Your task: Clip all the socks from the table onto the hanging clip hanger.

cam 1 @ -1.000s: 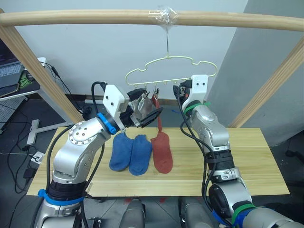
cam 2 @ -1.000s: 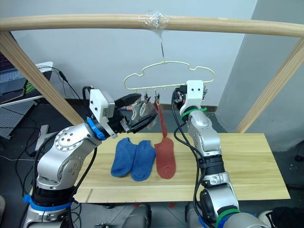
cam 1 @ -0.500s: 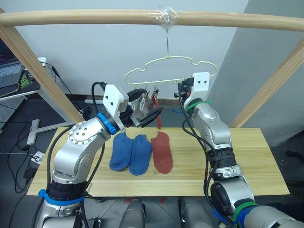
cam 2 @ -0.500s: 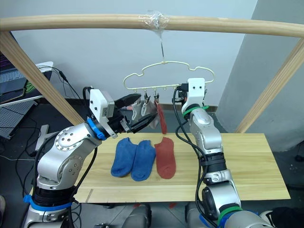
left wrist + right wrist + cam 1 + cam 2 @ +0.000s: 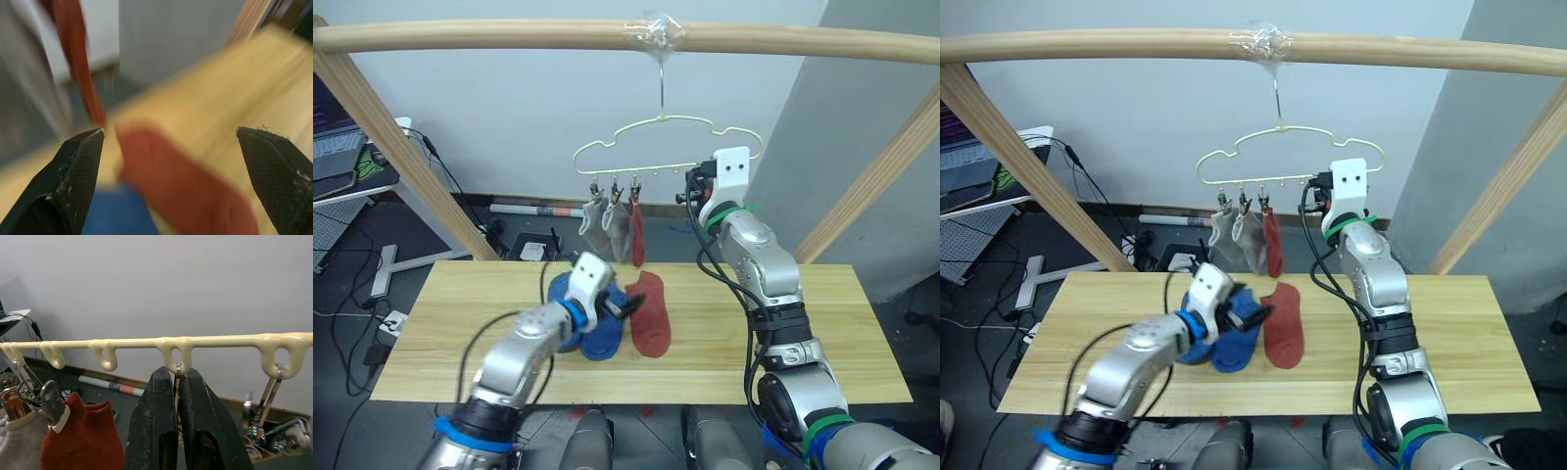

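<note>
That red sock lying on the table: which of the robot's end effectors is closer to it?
The left. The left end effector hangs open just beside the red sock on the table, while the right end effector is up at the clip hanger, shut on a clip.

Light wooden table [image 5: 822, 333], two blue socks [image 5: 597, 338], one rust-red sock [image 5: 651, 313]

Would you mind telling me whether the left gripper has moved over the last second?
Yes. The left gripper has dropped from beside the hanging socks, just under the clip hanger, to low over the blue socks on the table.
</note>
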Robot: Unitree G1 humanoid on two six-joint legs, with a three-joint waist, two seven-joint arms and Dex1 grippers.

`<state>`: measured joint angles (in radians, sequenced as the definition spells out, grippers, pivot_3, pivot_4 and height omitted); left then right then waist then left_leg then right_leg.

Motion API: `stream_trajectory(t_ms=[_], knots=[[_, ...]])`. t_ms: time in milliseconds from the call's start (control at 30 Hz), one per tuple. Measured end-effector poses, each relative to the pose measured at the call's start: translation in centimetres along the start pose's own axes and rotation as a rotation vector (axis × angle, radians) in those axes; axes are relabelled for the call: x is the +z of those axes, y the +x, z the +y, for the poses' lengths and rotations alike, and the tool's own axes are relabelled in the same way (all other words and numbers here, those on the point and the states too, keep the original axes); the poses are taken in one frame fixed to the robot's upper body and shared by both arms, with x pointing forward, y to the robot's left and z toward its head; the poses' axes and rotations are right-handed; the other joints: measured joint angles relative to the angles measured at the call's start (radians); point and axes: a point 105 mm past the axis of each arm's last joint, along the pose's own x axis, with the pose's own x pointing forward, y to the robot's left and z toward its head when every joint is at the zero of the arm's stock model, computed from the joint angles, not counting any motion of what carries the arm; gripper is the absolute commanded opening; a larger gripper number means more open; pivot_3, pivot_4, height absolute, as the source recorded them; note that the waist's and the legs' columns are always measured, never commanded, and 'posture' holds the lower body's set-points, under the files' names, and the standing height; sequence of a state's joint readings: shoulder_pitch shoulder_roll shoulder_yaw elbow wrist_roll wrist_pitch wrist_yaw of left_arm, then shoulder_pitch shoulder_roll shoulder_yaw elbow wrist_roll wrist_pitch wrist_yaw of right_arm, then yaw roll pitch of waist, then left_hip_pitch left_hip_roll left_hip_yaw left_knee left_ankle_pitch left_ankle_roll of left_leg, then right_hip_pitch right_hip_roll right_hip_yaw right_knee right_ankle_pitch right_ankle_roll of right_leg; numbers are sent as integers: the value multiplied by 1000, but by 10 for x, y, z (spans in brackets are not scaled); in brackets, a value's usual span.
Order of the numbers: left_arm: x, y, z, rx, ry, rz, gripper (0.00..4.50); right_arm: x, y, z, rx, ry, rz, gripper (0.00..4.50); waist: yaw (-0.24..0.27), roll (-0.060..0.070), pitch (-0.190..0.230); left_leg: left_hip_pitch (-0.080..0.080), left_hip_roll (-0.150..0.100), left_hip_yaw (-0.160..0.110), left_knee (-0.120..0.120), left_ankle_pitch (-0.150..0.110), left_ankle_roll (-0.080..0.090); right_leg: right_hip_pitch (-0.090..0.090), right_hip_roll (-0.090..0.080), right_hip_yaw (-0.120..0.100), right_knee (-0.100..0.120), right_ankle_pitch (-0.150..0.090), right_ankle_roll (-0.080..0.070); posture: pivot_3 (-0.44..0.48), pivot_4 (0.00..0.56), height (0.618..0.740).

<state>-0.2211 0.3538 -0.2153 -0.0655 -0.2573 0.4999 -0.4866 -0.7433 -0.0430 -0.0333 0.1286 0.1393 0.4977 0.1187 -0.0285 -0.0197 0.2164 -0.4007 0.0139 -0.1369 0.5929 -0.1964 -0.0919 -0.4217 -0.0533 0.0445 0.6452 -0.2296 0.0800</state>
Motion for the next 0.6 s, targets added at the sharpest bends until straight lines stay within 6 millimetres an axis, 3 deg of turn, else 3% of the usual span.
stream_trajectory(t_ms=[167,300,433,600], knots=[[-23,17,1,52,7,36,4500,1,-6,2,5,-3,6,27,-4,0,0,0,0,0,0,0,0,0,0,0,0,0,0,1,205,740],[-29,38,8,104,32,59,4500,-1,-12,0,-11,1,17,27,-2,0,0,0,0,0,1,0,0,1,0,0,0,0,1,-18,207,740],[-30,64,0,94,43,79,4500,-1,-15,1,-10,1,21,27,-3,0,0,0,-1,1,1,0,0,1,-1,1,-1,2,3,-26,207,740],[-41,80,-10,73,39,113,4500,1,-16,1,-14,-2,20,27,-12,0,0,0,-1,0,0,0,0,1,0,0,-1,2,4,-34,209,740]])
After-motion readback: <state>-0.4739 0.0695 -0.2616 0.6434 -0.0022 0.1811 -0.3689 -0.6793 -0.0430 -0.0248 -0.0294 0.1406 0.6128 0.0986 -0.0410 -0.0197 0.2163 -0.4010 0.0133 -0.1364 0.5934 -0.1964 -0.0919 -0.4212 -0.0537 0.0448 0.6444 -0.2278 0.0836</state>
